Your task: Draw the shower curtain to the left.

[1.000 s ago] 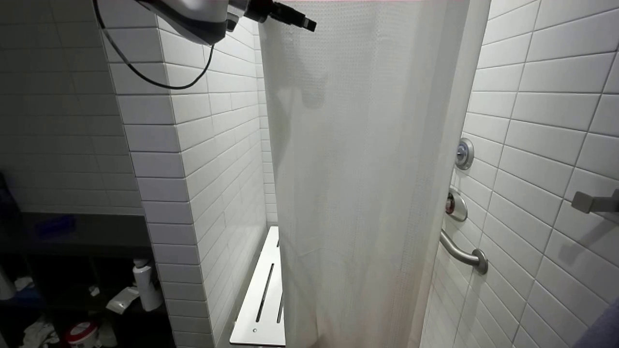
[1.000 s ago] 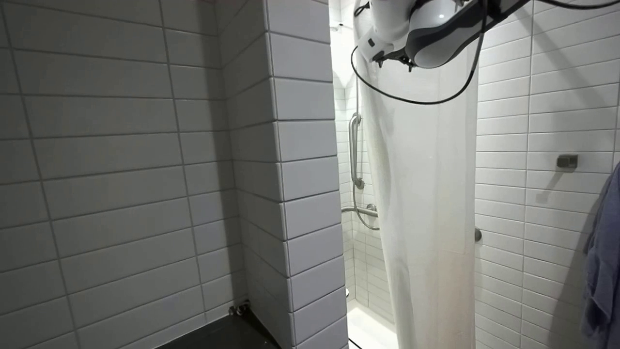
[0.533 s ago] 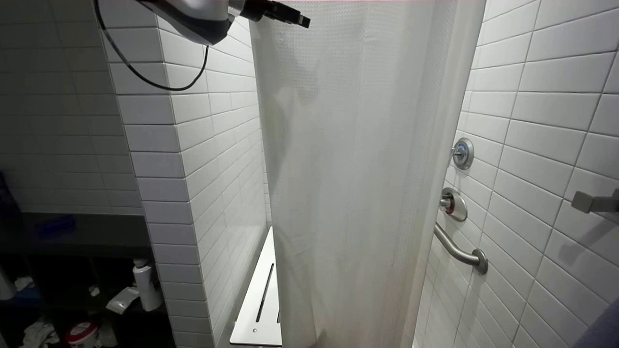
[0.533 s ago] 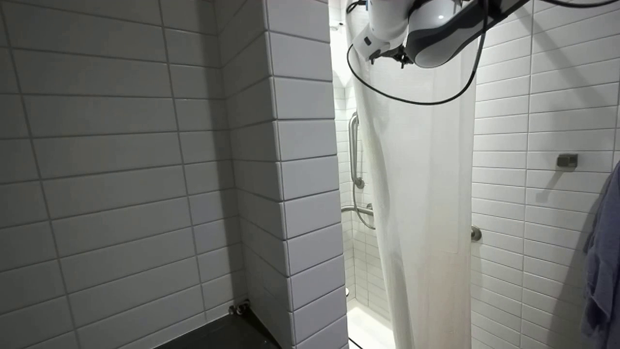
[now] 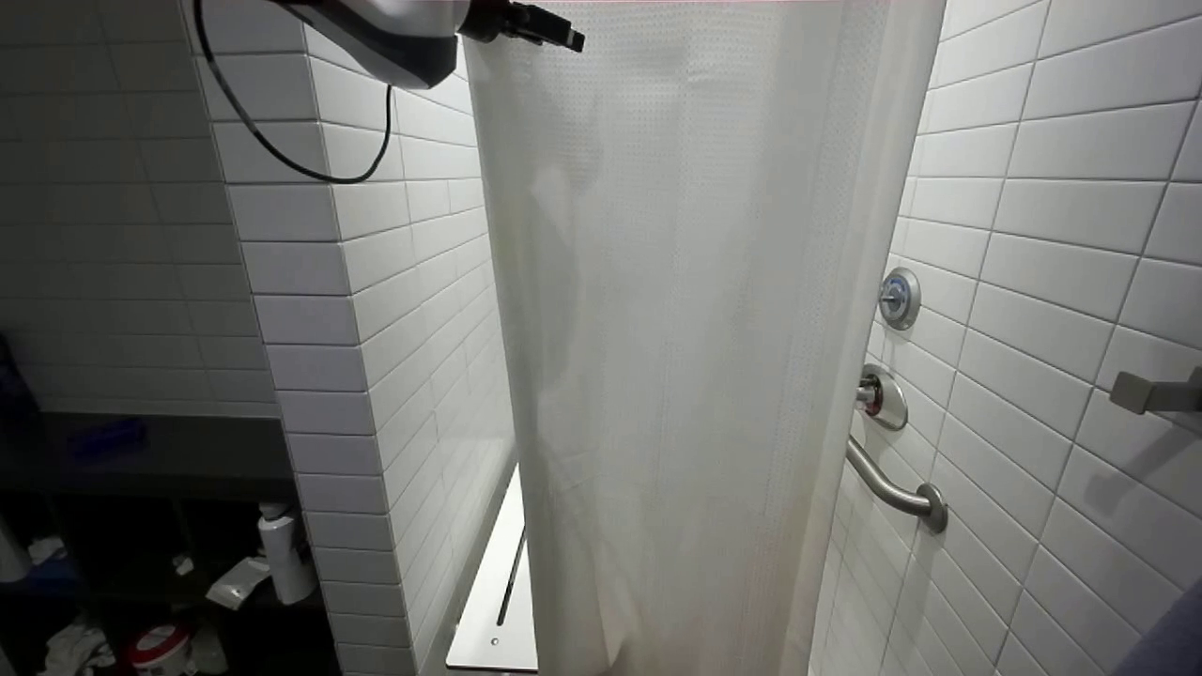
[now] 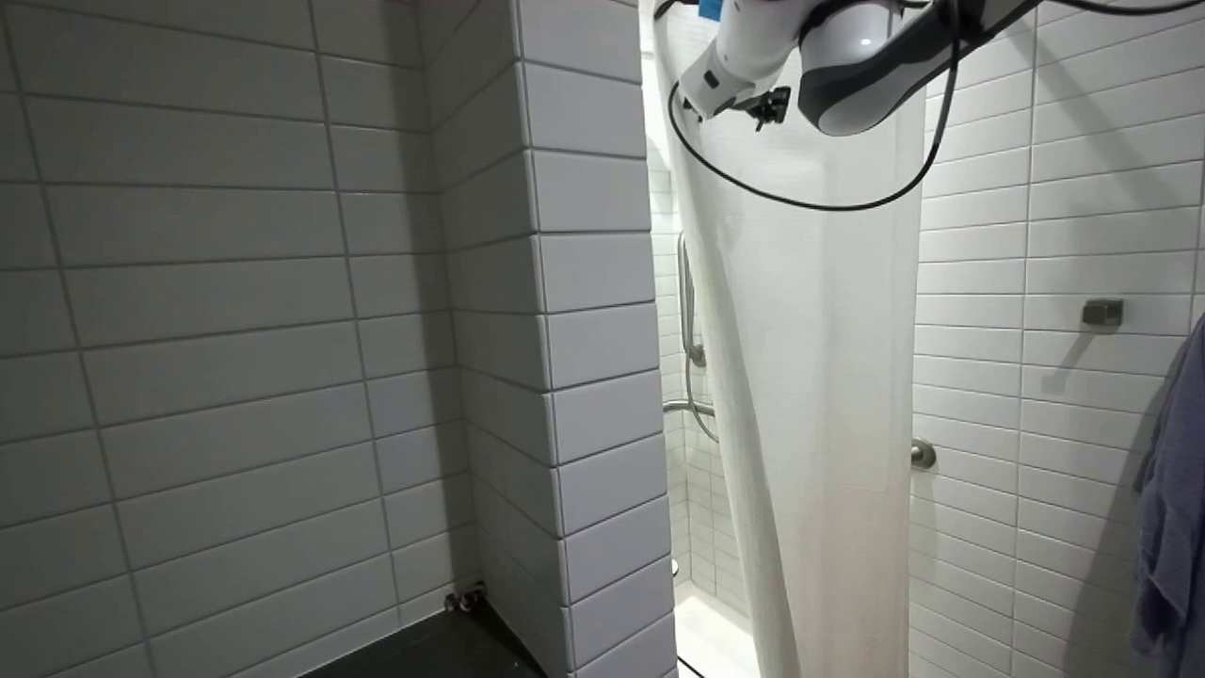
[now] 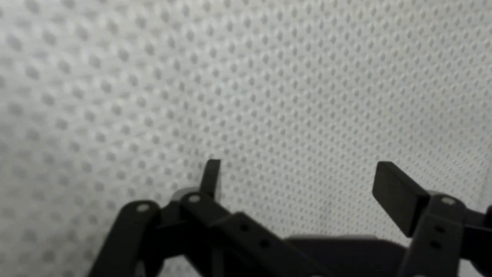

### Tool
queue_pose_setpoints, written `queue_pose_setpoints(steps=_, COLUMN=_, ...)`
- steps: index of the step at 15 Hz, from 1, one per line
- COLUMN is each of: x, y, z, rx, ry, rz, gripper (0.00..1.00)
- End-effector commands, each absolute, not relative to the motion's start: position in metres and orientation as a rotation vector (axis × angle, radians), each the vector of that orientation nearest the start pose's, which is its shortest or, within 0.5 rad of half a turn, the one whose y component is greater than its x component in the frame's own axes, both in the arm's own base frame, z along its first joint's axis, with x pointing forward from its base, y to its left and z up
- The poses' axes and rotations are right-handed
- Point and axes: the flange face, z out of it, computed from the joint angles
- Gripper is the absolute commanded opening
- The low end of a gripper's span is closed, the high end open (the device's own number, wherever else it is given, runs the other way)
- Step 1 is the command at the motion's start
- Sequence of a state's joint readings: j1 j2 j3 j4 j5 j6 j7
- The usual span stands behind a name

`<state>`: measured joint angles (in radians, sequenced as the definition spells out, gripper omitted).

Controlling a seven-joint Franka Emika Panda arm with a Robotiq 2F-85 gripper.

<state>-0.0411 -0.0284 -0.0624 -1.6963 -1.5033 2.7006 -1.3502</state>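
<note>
Partly behind the curtain (image 5: 695, 329); slotted bench (image 5: 490, 593)

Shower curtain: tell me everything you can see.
The shower curtain looks like white fabric, dimpled up close, with soft vertical folds and a faint pinkish tint lower down. It hangs with its left edge slanting, further left at the top in both exterior views, partly hiding a slotted panel and a grab bar. Top and bottom are out of frame. The open end effector faces its upper part; contact is unclear.
</note>
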Motion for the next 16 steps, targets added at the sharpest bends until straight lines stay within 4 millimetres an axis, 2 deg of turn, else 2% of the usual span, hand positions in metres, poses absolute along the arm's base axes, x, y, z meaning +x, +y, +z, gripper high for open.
queue_pose_setpoints(steps=1, x=0.604, y=-0.015, z=0.69, rx=0.507, ry=1.564, rz=-0.156, gripper=1.0)
queue_pose_setpoints(steps=9, x=0.606, y=0.012, z=0.701, rx=0.236, ry=1.569, rz=0.015, gripper=1.0)
queue_pose_setpoints(steps=16, x=0.601, y=0.038, z=0.742, rx=-0.05, ry=1.521, rz=0.26, gripper=1.0)
